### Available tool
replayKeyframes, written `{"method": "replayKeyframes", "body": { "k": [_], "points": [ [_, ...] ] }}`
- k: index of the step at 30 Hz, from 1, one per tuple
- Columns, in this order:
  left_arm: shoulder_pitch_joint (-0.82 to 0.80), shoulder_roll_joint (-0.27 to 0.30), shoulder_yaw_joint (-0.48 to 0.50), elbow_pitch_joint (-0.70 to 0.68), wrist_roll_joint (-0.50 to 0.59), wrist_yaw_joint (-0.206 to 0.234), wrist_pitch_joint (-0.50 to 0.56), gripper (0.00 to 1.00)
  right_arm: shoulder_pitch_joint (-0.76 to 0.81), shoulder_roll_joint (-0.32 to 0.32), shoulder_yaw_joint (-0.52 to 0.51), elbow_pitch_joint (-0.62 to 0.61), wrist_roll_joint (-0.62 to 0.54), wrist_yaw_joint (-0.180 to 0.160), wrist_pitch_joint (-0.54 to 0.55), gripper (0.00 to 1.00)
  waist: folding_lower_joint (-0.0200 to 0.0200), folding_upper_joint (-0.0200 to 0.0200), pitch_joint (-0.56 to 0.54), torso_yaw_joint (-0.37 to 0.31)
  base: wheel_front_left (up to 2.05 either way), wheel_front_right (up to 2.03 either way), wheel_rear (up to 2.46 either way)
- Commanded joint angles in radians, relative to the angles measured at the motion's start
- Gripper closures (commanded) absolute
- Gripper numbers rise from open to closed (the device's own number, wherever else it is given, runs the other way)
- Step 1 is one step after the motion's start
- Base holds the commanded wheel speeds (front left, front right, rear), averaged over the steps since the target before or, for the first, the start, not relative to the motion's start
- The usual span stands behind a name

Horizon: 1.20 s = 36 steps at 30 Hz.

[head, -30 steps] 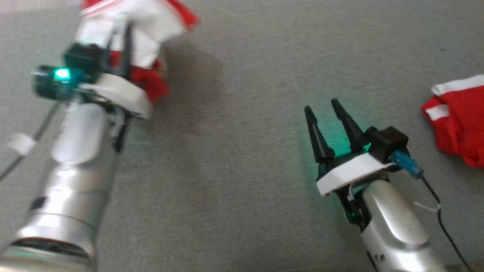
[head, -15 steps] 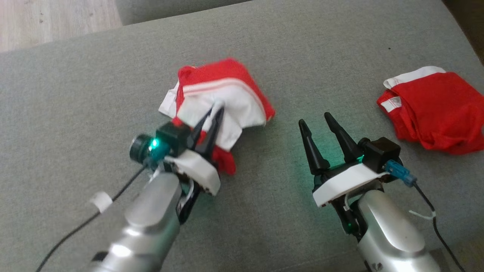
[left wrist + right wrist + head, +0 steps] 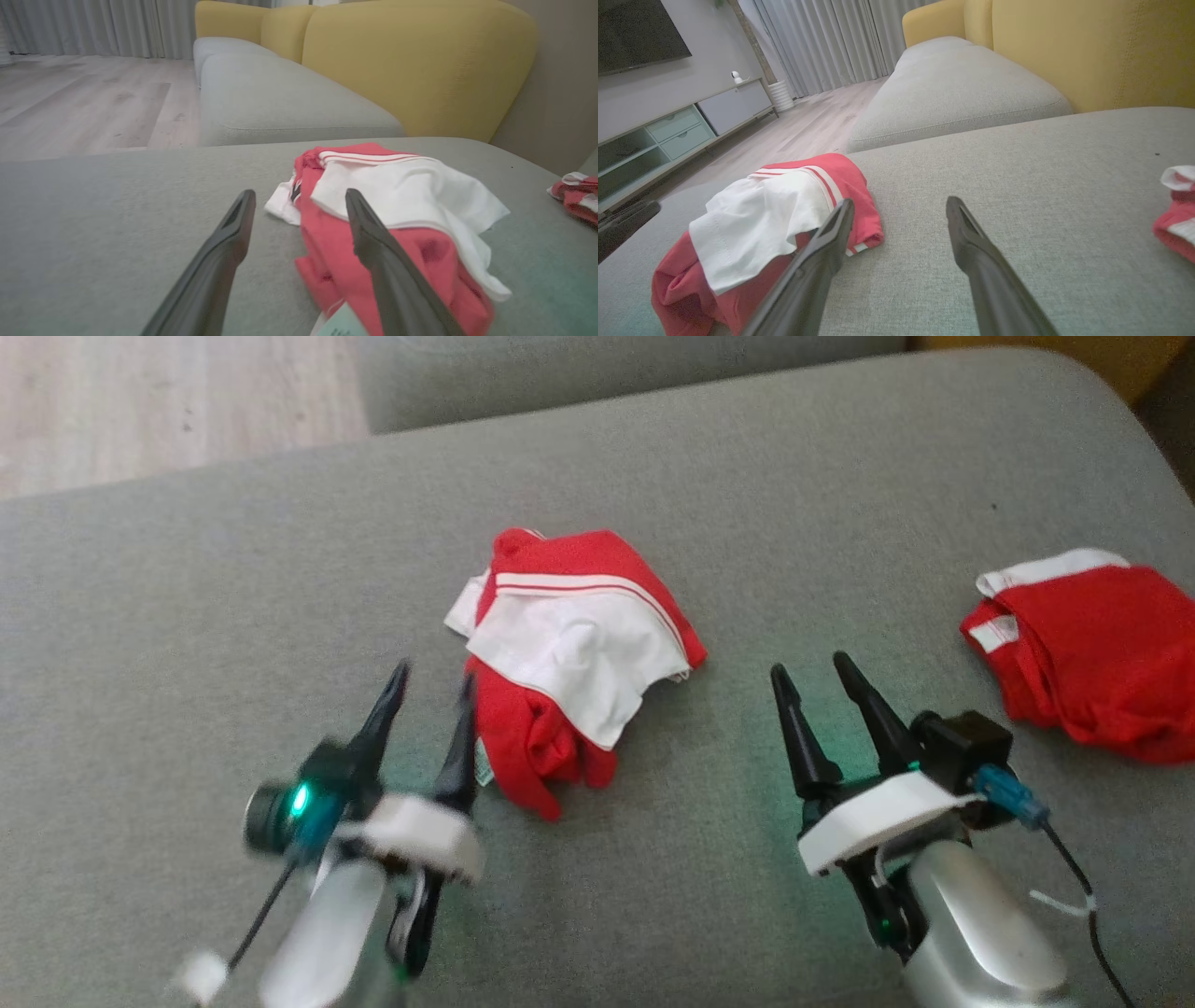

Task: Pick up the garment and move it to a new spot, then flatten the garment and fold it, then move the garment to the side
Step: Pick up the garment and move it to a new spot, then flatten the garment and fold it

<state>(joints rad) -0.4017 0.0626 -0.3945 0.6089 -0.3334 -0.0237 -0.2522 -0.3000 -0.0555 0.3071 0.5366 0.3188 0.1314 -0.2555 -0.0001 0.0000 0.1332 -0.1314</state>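
On the grey sofa cushion [image 3: 233, 616] before us, the red-and-white garment [image 3: 569, 653] lies crumpled near the middle, its white panel uppermost. Our left gripper [image 3: 434, 679] sits at the garment's 7 o'clock, spread wide and holding nothing, with the nearer finger [image 3: 460, 737] just beside the red hem. Our right gripper [image 3: 808, 665] hovers at the garment's 4 o'clock, likewise wide and empty, apart from the cloth. A second red garment [image 3: 1092, 653] lies well apart at 3 o'clock.
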Motion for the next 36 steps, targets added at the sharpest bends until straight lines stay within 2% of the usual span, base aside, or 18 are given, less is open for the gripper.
{"method": "replayKeyframes", "body": {
  "k": [1, 8, 15, 19, 24, 31, 36],
  "points": [
    [0.037, 0.022, 0.072, -0.053, 0.021, 0.015, -0.009, 0.00, 0.005, 0.005, 0.003, -0.020, -0.010, -0.001, -0.006, 0.00, 0.0001, 0.0000, -0.039, 0.028, 0.00, 0.00, 0.00],
    [0.240, 0.016, 0.203, -0.178, 0.124, 0.052, -0.009, 0.00, 0.076, 0.005, -0.048, -0.001, -0.033, -0.001, -0.006, 0.00, 0.0001, 0.0000, -0.113, 0.071, 0.00, 0.00, 0.00],
    [0.380, 0.004, 0.280, -0.270, 0.182, 0.062, -0.009, 0.00, 0.118, 0.005, -0.090, 0.012, -0.055, -0.001, -0.006, 0.00, 0.0001, 0.0000, -0.146, 0.098, 0.00, 0.00, 0.00],
    [0.434, -0.003, 0.313, -0.291, 0.203, 0.051, -0.009, 0.00, 0.131, 0.005, -0.100, 0.014, -0.059, -0.001, -0.006, 0.00, 0.0001, 0.0000, -0.153, 0.105, 0.00, 0.00, 0.00],
    [0.434, -0.008, 0.323, -0.290, 0.218, 0.032, -0.009, 0.00, 0.129, 0.005, -0.070, 0.009, -0.072, -0.001, -0.006, 0.00, 0.0001, 0.0000, -0.146, 0.115, 0.00, 0.00, 0.00],
    [0.404, -0.012, 0.283, -0.280, 0.209, 0.016, -0.009, 0.00, 0.080, 0.005, 0.079, 0.017, -0.155, -0.001, -0.006, 0.00, 0.0001, 0.0000, -0.119, 0.148, 0.00, 0.00, 0.00],
    [0.386, -0.012, 0.241, -0.269, 0.181, 0.018, -0.009, 0.00, 0.038, 0.005, 0.090, 0.059, -0.216, -0.001, -0.006, 0.00, 0.0001, 0.0000, -0.086, 0.192, 0.00, 0.00, 0.00]
  ]
}}
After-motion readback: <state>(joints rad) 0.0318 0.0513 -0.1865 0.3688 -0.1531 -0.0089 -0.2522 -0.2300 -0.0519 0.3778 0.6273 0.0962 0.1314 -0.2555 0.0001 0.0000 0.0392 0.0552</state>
